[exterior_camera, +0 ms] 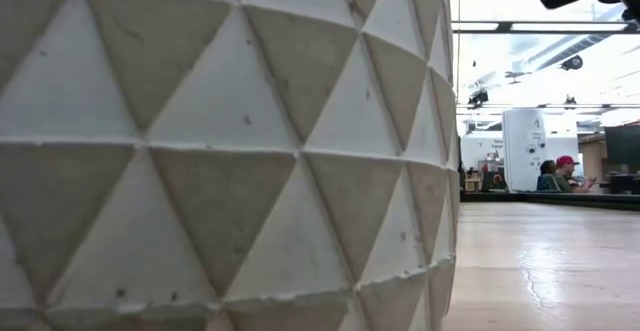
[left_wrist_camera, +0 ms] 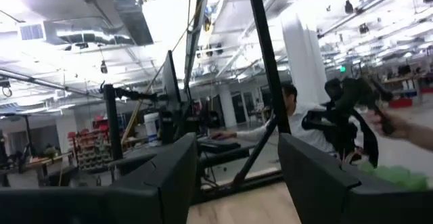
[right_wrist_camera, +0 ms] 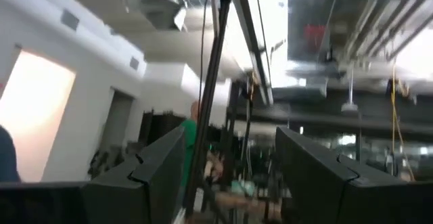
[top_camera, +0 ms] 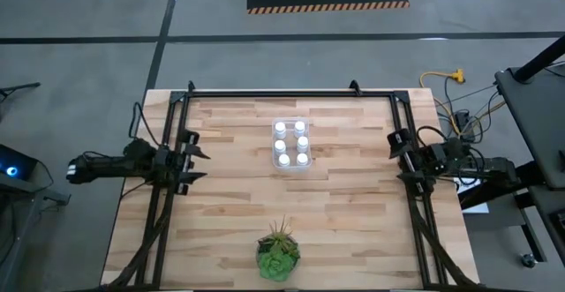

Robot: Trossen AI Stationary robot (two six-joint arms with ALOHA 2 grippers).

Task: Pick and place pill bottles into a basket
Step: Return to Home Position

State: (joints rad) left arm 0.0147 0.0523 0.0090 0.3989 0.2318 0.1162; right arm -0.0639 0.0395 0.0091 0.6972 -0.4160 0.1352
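The high view shows six small white cylindrical pill bottles (top_camera: 281,144) with round white caps, one clear thin-walled rectangular plastic basket (top_camera: 273,136), one spiky green plant (top_camera: 279,250), one pale wooden table (top_camera: 353,195) and two dark jointed robot arms (top_camera: 124,164). The low view shows one white triangle-faceted pot (exterior_camera: 220,151) and two distant seated people (exterior_camera: 565,169).

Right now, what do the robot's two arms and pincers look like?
Both are dark, near-black and slim, with thin dark cables looping by the left arm and the right arm. The left pincer and right pincer each carry two broad, flat, angular black fingers. I see no markings.
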